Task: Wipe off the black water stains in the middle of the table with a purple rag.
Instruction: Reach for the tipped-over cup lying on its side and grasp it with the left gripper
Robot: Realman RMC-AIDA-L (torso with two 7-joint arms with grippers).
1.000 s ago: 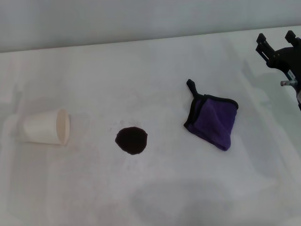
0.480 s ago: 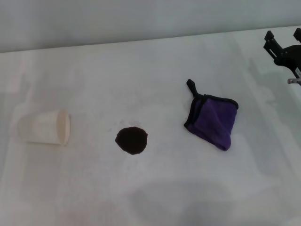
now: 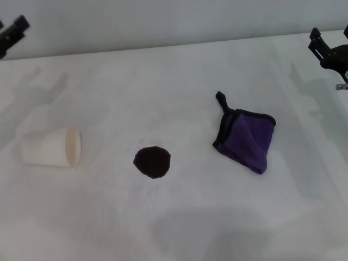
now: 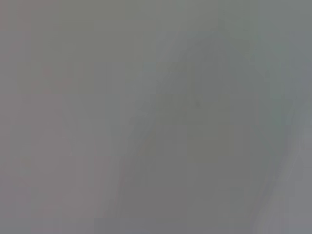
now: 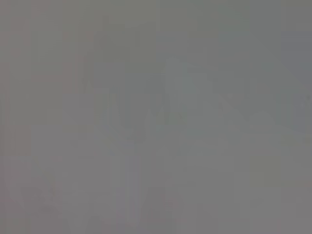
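The black water stain [image 3: 152, 162] is one round dark blot on the white table [image 3: 163, 81], near its middle. The purple rag [image 3: 247, 138] lies folded to the stain's right, apart from it, with its black loop strap pointing toward the back. My right gripper [image 3: 330, 35] hovers at the far right edge, behind and to the right of the rag, with its fingers spread and nothing between them. My left gripper [image 3: 12, 33] shows only partly at the far left back corner. Both wrist views show only featureless grey.
A white paper cup [image 3: 51, 147] lies on its side at the left, its mouth facing the stain. A grey wall runs along the table's back edge.
My right gripper has drawn away to the right and back, toward the frame edge. My left gripper has come into view at the back left. Rag, stain and cup have not moved.
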